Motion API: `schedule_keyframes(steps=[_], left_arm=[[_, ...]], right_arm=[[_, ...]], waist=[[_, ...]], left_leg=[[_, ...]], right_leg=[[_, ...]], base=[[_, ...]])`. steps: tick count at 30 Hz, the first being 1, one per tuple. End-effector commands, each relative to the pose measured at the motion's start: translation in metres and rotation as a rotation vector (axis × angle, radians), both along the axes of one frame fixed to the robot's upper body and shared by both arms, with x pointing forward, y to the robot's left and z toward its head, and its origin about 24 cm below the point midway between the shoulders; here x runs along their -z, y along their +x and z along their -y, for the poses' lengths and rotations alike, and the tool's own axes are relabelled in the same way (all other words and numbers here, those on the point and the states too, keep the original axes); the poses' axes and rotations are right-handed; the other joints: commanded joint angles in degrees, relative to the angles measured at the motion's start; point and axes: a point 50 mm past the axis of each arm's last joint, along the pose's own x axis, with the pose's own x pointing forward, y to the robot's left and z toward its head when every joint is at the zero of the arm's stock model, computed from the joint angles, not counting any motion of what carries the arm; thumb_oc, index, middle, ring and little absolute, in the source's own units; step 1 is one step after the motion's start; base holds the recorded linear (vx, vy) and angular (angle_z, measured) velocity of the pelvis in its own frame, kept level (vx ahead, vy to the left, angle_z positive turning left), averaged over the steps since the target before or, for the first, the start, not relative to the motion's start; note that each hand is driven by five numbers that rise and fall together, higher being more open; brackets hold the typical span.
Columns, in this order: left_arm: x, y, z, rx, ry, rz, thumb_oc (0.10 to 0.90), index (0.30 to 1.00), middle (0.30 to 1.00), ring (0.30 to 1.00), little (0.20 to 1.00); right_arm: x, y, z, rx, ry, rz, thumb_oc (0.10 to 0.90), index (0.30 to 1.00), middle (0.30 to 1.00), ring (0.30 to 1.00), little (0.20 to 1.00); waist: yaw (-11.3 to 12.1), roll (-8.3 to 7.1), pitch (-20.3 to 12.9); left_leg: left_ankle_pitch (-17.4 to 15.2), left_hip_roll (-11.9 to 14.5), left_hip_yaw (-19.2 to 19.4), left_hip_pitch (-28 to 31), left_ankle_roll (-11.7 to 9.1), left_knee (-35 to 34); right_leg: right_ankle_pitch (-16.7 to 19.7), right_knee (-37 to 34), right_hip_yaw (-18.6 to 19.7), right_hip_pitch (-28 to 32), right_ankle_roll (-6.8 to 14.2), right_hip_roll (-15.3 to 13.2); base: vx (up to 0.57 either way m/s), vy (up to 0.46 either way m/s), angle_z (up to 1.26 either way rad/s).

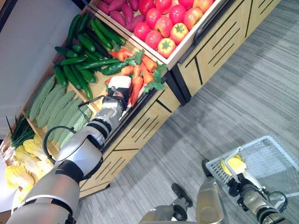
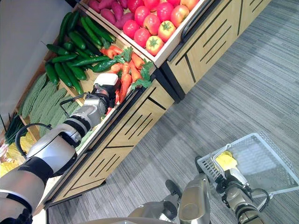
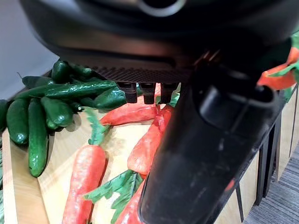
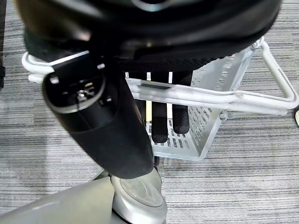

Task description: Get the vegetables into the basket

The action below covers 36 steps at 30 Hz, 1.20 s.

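Left hand [image 1: 119, 93] over orange carrots with green tops [image 1: 136, 77] on wooden produce shelf [image 1: 100, 86], grip hidden, dark green cucumbers [image 1: 79, 70] at ten o'clock, right hand [image 4: 163, 116] curled round handle of white wire basket [image 1: 266, 163] at four o'clock, yellow item [image 1: 235, 164] inside
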Motion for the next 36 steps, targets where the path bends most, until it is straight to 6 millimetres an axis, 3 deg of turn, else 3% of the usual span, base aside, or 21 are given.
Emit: schedule_keyframes(steps=[1, 11, 12, 13, 14, 23, 36], left_arm=[[-0.053, 0.012, -0.021, -0.120, 0.027, 0.164, 0.900, 1.000, 1.000, 1.000, 1.000], [-0.050, 0.013, -0.019, -0.127, 0.098, 0.128, 0.900, 1.000, 1.000, 1.000, 1.000], [-0.050, 0.013, -0.020, -0.133, 0.109, 0.128, 0.867, 0.953, 0.953, 0.953, 0.953], [-0.050, 0.013, -0.020, -0.134, 0.109, 0.129, 0.649, 0.649, 0.649, 0.649, 0.649], [-0.050, 0.013, -0.021, -0.134, 0.120, 0.130, 0.400, 0.300, 0.300, 0.300, 0.300], [-0.044, 0.011, -0.031, -0.164, 0.120, 0.115, 0.400, 0.300, 0.300, 0.300, 0.300], [-0.054, 0.010, -0.047, -0.184, 0.133, 0.165, 0.400, 0.300, 0.300, 0.300, 0.300]], right_arm=[[0.018, -0.018, -0.018, -0.010, 0.078, -0.051, 0.400, 0.300, 0.300, 0.300, 0.300], [0.018, -0.018, -0.019, -0.023, 0.080, -0.054, 0.400, 0.300, 0.300, 0.300, 0.300], [0.018, -0.018, -0.019, -0.029, 0.079, -0.055, 0.400, 0.300, 0.300, 0.300, 0.300], [0.018, -0.018, -0.019, -0.029, 0.079, -0.055, 0.400, 0.300, 0.300, 0.300, 0.300], [0.019, -0.017, -0.022, -0.039, 0.090, -0.053, 0.400, 0.300, 0.300, 0.300, 0.300], [0.019, -0.017, -0.024, -0.056, 0.092, -0.047, 0.400, 0.300, 0.300, 0.300, 0.300], [0.021, -0.021, -0.027, -0.075, 0.103, -0.049, 0.400, 0.300, 0.300, 0.300, 0.300]], waist=[[-1.35, 1.38, -0.39], [-1.76, 1.68, -0.62], [-1.89, 1.66, -0.55], [-1.90, 1.67, -0.55], [-2.08, 1.50, -0.47], [-2.22, 0.98, -0.63], [-2.60, 0.90, -0.91]], left_leg=[[-7.68, 3.00, -2.53, 0.25, -3.92, 0.11], [-7.79, 2.89, -2.37, -0.15, -3.81, 0.11], [-7.75, 2.88, -2.33, -0.26, -3.79, 0.11], [-7.75, 2.88, -2.33, -0.27, -3.79, 0.11], [-7.76, 2.85, -2.26, -0.33, -3.82, 0.11], [-7.88, 3.10, -2.07, -0.69, -3.87, 0.11], [-8.04, 3.23, -1.86, -1.20, -4.00, 0.11]], right_leg=[[-2.15, -9.11, -0.27, 6.05, 3.25, 0.89], [-2.05, -9.11, -0.10, 5.61, 3.27, 0.89], [-1.97, -9.11, -0.09, 5.44, 3.23, 0.92], [-1.97, -9.11, -0.09, 5.44, 3.23, 0.92], [-1.93, -9.11, 0.04, 5.36, 3.26, 0.97], [-1.79, -9.11, 0.30, 4.93, 3.14, 1.15], [-1.70, -9.11, 0.80, 4.25, 3.04, 1.45]], base=[[0.00, 0.000, 0.00], [0.00, 0.000, 0.00], [0.00, 0.000, 0.00], [0.01, -0.010, -0.04], [0.01, -0.007, -0.04], [0.00, -0.001, 0.00], [0.00, 0.000, 0.00]])
